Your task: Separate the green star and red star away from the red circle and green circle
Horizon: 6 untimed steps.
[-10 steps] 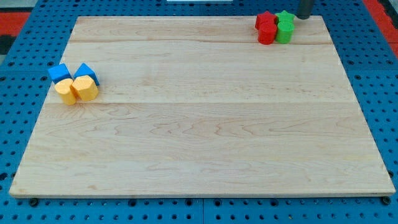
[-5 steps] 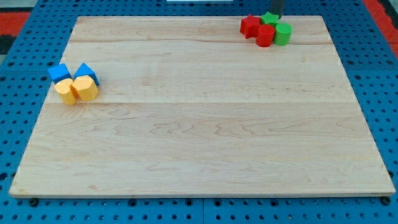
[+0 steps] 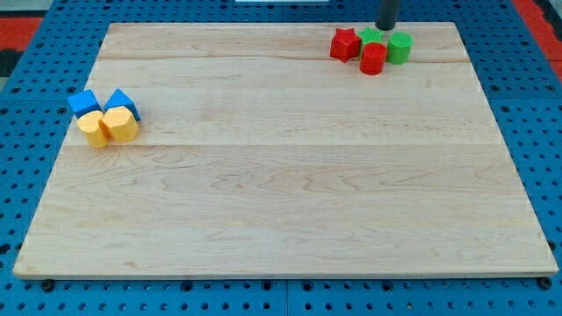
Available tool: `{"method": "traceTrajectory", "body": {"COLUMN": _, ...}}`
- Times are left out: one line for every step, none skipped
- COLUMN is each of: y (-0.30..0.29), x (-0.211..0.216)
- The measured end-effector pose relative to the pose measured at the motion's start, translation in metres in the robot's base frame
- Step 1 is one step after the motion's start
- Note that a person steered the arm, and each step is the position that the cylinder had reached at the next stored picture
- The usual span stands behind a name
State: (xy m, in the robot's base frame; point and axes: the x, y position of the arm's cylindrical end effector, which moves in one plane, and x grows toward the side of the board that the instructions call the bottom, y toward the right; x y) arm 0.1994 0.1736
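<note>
Four blocks cluster at the board's top right. The red star (image 3: 344, 43) is leftmost, slightly apart from the rest. The green star (image 3: 371, 37) sits behind the red circle (image 3: 373, 58). The green circle (image 3: 399, 47) is at the cluster's right. My tip (image 3: 386, 27) stands at the view's top edge, just behind the green star and between it and the green circle.
At the board's left edge sit a blue cube (image 3: 84, 103), a blue triangular block (image 3: 123, 103), a yellow block (image 3: 90, 129) and a yellow cylinder-like block (image 3: 120, 125), packed together. The wooden board (image 3: 281, 219) lies on a blue pegboard.
My tip moved left along the top edge, from right of the cluster to behind the green star. The red star and green star slid left; the red star has parted from the red circle.
</note>
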Motion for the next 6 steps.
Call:
{"method": "traceTrajectory", "body": {"y": 0.004, "x": 0.02}}
{"method": "traceTrajectory", "body": {"y": -0.011, "x": 0.028}}
{"method": "traceTrajectory", "body": {"y": -0.056, "x": 0.028}}
{"method": "traceTrajectory", "body": {"y": -0.072, "x": 0.025}}
{"method": "traceTrajectory", "body": {"y": -0.049, "x": 0.014}}
{"method": "traceTrajectory", "body": {"y": 0.011, "x": 0.013}}
